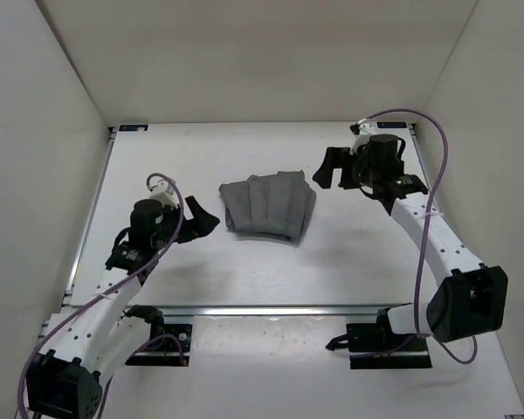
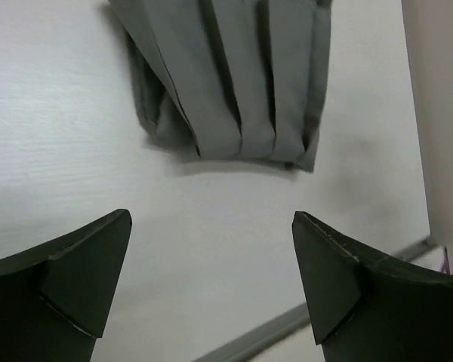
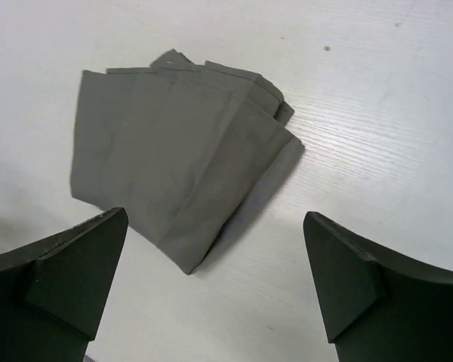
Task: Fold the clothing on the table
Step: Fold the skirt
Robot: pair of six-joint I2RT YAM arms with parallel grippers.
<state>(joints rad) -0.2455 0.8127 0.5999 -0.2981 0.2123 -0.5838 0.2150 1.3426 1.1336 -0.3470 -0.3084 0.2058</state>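
Note:
The clothing (image 1: 269, 206), a mid-grey pleated skirt, lies folded into a compact bundle near the middle of the white table (image 1: 244, 271). My left gripper (image 1: 201, 216) hovers just left of it, open and holding nothing. In the left wrist view the clothing (image 2: 234, 83) lies ahead of the wide-apart fingertips (image 2: 90, 264). My right gripper (image 1: 330, 168) is open too, above and to the right of the bundle. Seen from the right wrist, the clothing (image 3: 174, 166) lies flat ahead of the jaws, and one corner reaches toward the gap between them.
White walls close in the table on the left, back and right. A thin metal rail (image 1: 271, 309) runs along the near edge, also seen as the rail (image 2: 287, 324) in the left wrist view. Purple cables (image 1: 432, 140) loop off both arms.

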